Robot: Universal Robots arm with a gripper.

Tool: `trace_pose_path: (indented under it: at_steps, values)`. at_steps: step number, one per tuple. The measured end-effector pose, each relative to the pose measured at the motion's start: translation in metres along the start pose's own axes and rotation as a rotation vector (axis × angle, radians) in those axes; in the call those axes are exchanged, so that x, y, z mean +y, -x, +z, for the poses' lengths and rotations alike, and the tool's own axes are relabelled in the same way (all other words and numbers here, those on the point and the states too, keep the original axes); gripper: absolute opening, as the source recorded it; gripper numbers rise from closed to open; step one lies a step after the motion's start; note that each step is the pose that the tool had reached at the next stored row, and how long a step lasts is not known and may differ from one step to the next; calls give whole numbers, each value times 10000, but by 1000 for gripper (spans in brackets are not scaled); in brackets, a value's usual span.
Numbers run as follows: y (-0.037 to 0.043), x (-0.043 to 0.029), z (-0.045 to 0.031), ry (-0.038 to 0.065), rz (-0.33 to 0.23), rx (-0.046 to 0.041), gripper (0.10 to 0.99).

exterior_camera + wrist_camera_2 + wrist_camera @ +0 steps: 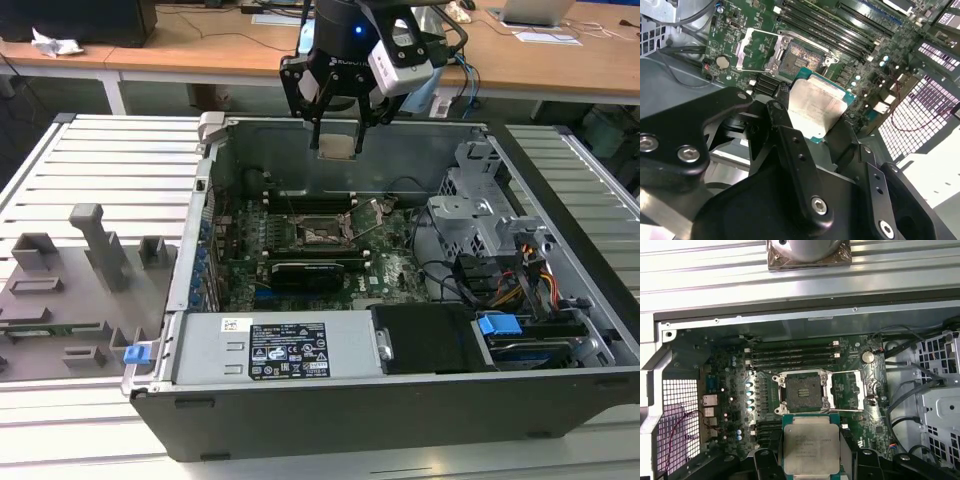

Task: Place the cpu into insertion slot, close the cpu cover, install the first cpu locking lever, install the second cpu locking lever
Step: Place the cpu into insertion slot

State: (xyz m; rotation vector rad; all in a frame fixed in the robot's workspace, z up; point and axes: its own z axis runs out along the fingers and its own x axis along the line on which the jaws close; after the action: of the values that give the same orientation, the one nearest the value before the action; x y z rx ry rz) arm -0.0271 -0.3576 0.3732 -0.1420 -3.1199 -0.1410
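My gripper (337, 140) hangs above the open computer case and is shut on the cpu (337, 148), a flat square chip with a silvery-tan top. In both wrist views the cpu (811, 446) (817, 107) sits flat between the black fingers (850, 455) (782, 117). It is in the air, well above the green motherboard. The insertion slot (802, 390) (802, 55) (325, 235) lies bare below it with nothing inside. The cpu cover (847, 373) (741, 50) is flipped open and lies beside the slot.
Memory slots (792, 352) run along one side of the slot, and a long black card (310, 270) lies on the other. A power supply (285, 350), a drive cage (480, 200) and cables (500, 285) fill the case. Grey fixtures (80, 270) stand outside it at the exterior view's left.
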Motion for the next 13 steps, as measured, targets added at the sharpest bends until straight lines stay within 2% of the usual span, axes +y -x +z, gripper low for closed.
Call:
trace_pose_path:
  at_steps: [13]
  values:
    - [0, 0, 0, 3, 168, -15, 541]
